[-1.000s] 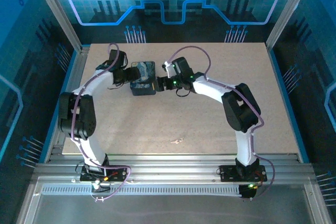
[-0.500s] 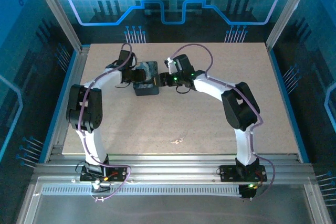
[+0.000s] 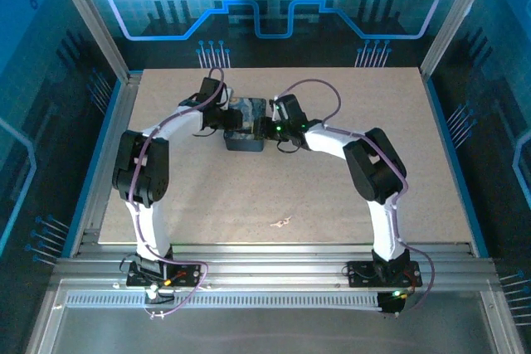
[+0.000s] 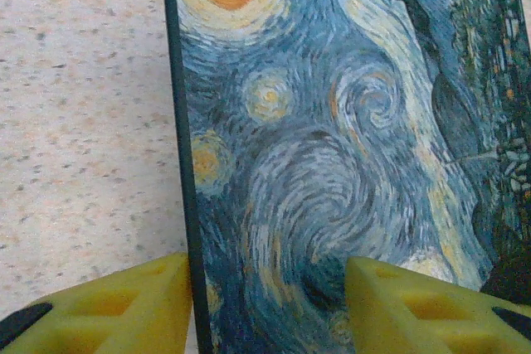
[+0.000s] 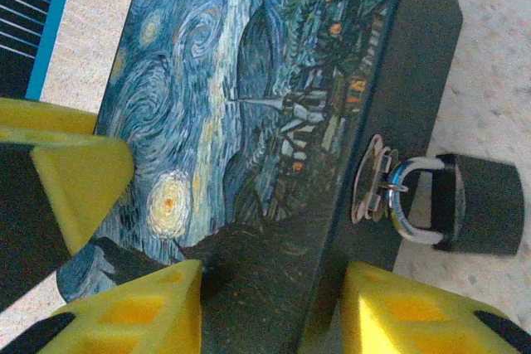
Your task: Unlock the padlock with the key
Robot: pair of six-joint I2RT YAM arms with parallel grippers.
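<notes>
Nearby, black padlock (image 5: pixel 485 205), silvery shackle (image 5: pixel 408 201); left hand (image 4: pixel 270 304), right hand (image 5: pixel 274 312) astride tin (image 5: pixel 224 80), grip unclear.

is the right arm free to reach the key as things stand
Probably not yet: the right end effector straddles the tin. The key itself lies on bare table near the bases.

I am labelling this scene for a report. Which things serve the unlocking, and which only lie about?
For the job: padlock; key.
Other: blue painted tin, whose hasp carries the padlock; table.
</notes>
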